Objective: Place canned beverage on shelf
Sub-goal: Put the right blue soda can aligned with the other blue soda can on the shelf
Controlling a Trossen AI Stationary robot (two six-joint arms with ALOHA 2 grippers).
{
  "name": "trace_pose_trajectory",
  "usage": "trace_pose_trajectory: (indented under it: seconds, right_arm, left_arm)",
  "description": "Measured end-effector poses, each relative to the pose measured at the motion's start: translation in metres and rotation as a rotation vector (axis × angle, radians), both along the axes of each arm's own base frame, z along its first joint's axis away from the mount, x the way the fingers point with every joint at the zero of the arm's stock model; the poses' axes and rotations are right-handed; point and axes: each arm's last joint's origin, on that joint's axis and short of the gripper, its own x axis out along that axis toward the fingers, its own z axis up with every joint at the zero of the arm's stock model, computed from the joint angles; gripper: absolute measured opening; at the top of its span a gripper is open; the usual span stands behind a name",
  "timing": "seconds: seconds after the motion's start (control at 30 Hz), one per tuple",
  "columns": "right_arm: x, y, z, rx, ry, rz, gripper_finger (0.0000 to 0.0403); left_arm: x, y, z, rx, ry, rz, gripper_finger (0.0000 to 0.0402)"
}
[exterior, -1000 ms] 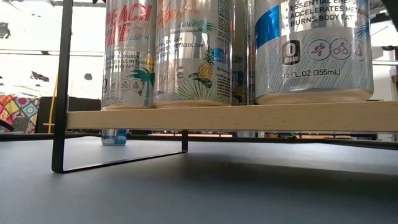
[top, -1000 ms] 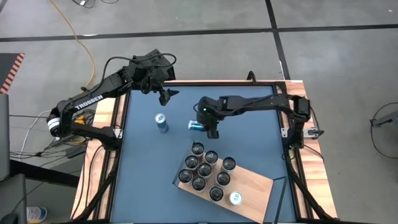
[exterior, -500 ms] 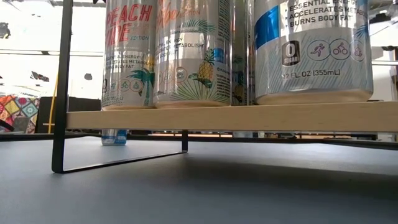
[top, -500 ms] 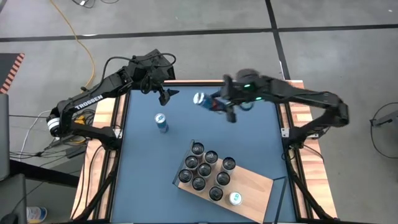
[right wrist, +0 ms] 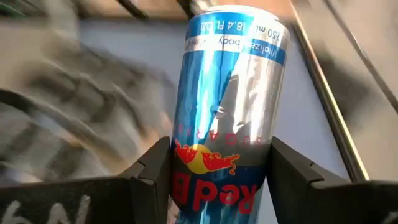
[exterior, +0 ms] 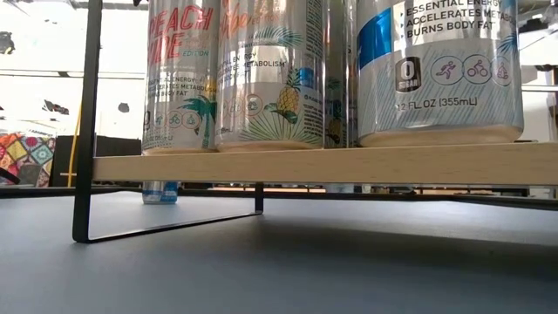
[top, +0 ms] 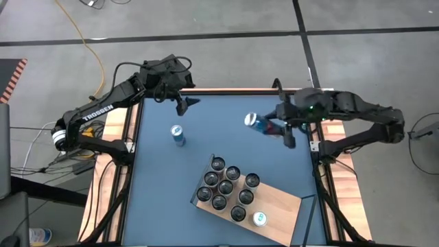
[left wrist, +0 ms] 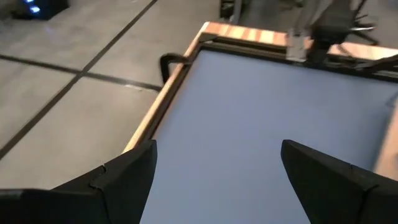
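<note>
Blue table (top: 164, 178), grey tiled floor (top: 226, 62) — shelf (top: 278, 206) on table

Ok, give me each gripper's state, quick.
Left gripper: open, empty, above the table's far left corner.
Right gripper: shut on the can, lifted over the table's right side.

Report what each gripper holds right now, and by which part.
The right gripper holds a blue-and-silver Red Bull can by its upper body, one finger on either side, above the table. The left gripper is open and holds nothing.
</note>
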Motion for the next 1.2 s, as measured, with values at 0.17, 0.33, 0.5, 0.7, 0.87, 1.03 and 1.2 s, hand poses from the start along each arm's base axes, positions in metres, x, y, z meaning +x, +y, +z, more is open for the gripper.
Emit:
trace_pose_trajectory:
  seconds: [0.17, 0.33, 0.5, 0.7, 0.87, 1.03, 1.2]
  right_arm:
    - [-0.001, -0.008, -0.028, -0.046, 0.294, -0.331, 0.0191]
    - [0.025, -0.009, -0.038, -0.069, 0.31, -0.271, 0.0193]
    - [0.055, -0.012, -0.053, -0.142, 0.351, -0.215, 0.0193]
    - [0.084, -0.016, -0.073, -0.175, 0.392, -0.182, 0.0193]
    - [0.104, -0.019, -0.085, -0.224, 0.387, -0.141, 0.0193]
    - [0.112, -0.019, -0.086, -0.251, 0.351, -0.119, 0.0193]
    - [0.114, -0.019, -0.076, -0.271, 0.26, -0.12, 0.0193]
  left_arm:
    - [0.005, -0.003, 0.002, -0.02, -0.058, -0.133, 0.033]
    - [0.028, -0.008, -0.004, -0.014, -0.093, -0.237, 0.033]
    - [0.05, -0.018, -0.013, 0.063, -0.08, -0.287, 0.033]
    - [0.063, -0.038, -0.011, 0.156, -0.097, -0.376, 0.033]
    - [0.067, -0.05, -0.012, 0.225, -0.079, -0.415, 0.033]
    - [0.072, -0.054, -0.015, 0.255, -0.055, -0.412, 0.033]
    - [0.082, -0.053, -0.028, 0.249, -0.005, -0.403, 0.033]
